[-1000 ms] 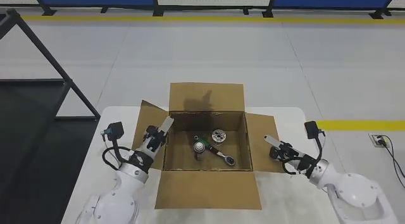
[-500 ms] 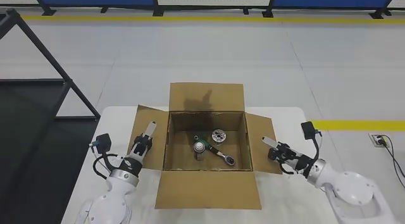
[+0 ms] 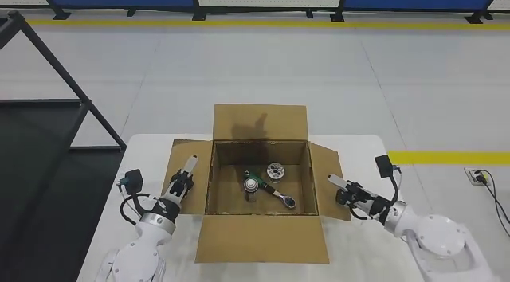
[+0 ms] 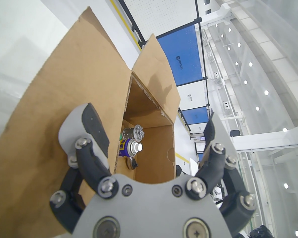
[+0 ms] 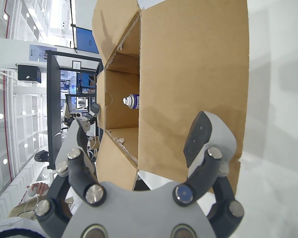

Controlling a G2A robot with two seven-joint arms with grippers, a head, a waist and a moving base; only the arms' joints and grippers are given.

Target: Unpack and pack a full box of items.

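An open cardboard box stands mid-table with all flaps spread. Inside lie a blue spray can, a round metal part and a ratchet wrench. My left gripper hovers over the left flap, open and holding nothing; its view looks past the flap at the spray can and metal part. My right gripper is open over the right flap, with the spray can visible deep in the box.
The white table has bare strips on both sides of the box and a narrow one in front. A black frame rack stands to the left of the table. Blue and white partitions line the far floor.
My left gripper has drawn back from the box's left wall outward over the left flap. My right gripper has crept slightly toward the box. The items inside have not moved.
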